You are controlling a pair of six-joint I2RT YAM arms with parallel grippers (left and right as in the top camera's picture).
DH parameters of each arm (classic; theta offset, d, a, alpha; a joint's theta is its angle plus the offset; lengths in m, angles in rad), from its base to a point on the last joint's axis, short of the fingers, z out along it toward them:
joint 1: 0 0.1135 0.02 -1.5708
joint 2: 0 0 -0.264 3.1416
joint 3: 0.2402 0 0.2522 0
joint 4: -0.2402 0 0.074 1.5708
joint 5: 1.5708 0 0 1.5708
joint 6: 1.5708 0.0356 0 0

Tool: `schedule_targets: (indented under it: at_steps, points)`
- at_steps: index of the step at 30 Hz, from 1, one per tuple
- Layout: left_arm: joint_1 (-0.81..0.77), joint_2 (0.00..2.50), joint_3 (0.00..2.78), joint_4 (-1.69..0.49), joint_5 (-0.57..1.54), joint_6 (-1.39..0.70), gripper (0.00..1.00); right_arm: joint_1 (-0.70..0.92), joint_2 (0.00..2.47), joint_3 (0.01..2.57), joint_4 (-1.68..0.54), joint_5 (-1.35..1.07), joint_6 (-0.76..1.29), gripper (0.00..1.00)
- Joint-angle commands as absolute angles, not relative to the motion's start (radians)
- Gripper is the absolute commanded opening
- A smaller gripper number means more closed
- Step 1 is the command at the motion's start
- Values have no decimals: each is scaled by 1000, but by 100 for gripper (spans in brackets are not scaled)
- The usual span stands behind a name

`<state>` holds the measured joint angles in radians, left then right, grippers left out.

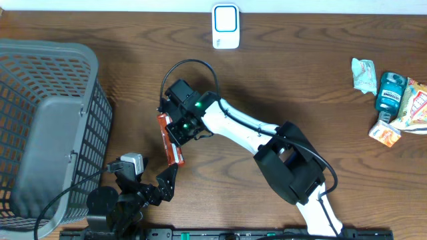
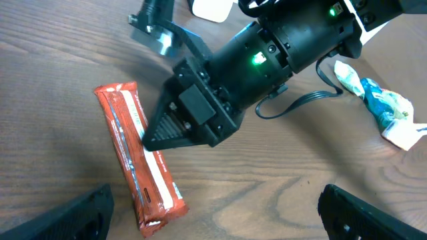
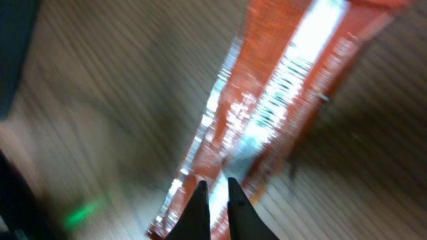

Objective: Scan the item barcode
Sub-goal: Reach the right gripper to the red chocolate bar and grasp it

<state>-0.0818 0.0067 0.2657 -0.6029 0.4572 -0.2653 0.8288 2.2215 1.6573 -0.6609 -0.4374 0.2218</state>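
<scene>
An orange snack bar (image 1: 175, 153) with a white barcode strip lies flat on the wooden table left of centre. My right gripper (image 1: 175, 135) reaches down towards its middle. In the right wrist view the two fingertips (image 3: 215, 188) stand almost together, just above the shiny wrapper (image 3: 287, 87). The left wrist view shows the bar (image 2: 130, 153) lengthwise with the right gripper's tip (image 2: 145, 139) at its right edge. My left gripper (image 1: 159, 189) waits raised by the front edge, and its fingers (image 2: 73, 217) are spread wide with nothing between them. A white scanner (image 1: 225, 27) stands at the back centre.
A large grey mesh basket (image 1: 47, 127) fills the left side. Several packaged items (image 1: 390, 93) lie at the right edge, with some of these packets (image 2: 383, 110) showing in the left wrist view. The right arm's black cable (image 1: 190, 67) loops above its wrist.
</scene>
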Motion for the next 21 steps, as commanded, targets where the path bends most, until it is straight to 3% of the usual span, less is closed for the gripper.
schedule_targets:
  at_steps: [1, 12, 21]
  points:
    - [-79, 4, 269, -603, 452, -266, 98, 839, 2229, 1660, -616, -429, 206, 7]
    - [-79, 4, 269, -603, 452, -266, 98, 834, 2345, 1659, -619, -398, 211, 1]
    - [-79, 4, 269, -603, 452, -266, 98, 715, 2297, 1663, -825, -115, 211, 1]
